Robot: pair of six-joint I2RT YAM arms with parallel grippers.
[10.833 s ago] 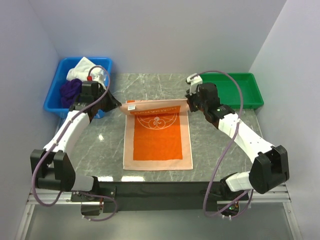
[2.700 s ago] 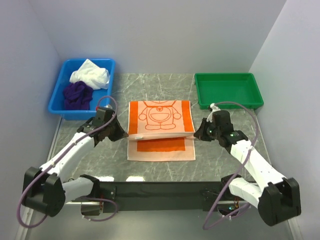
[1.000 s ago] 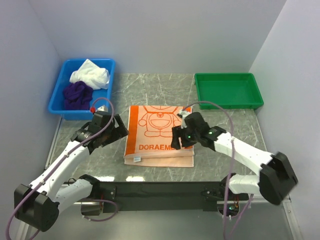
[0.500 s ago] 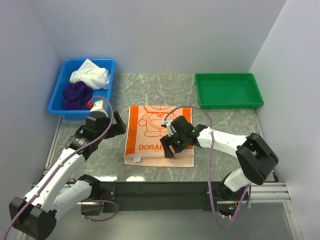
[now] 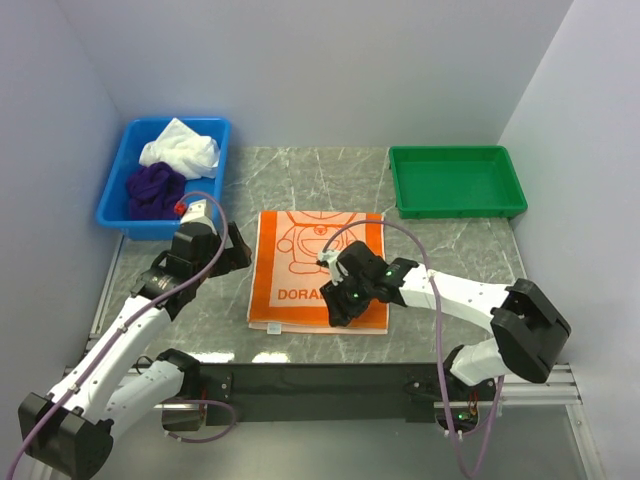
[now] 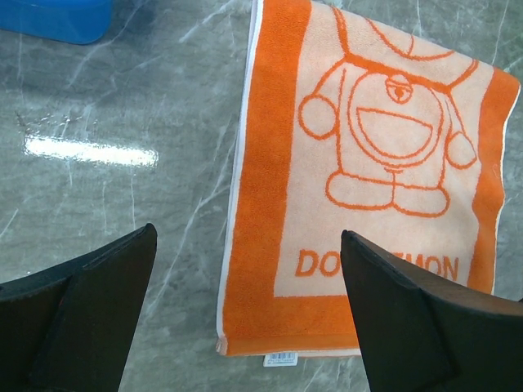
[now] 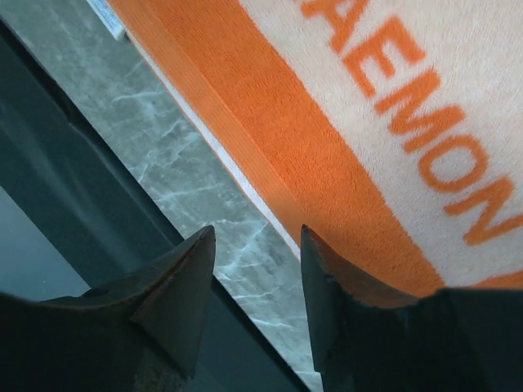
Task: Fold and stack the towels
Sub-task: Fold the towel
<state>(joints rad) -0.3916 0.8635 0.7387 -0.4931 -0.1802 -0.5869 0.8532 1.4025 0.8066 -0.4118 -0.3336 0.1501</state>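
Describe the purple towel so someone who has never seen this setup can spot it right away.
Look to the blue bin at the far left corner of the table, holding two bunched cloths. The purple towel is the heap at its near side, in front of the white towel. Its dark colour sets it apart from that one and the orange towel flat on the table.

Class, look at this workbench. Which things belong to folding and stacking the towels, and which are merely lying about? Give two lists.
Belong to the job:
orange towel, folded, lying flat
white towel, crumpled
purple towel, crumpled

Merely around:
blue bin, holding the two crumpled ones
green tray
table
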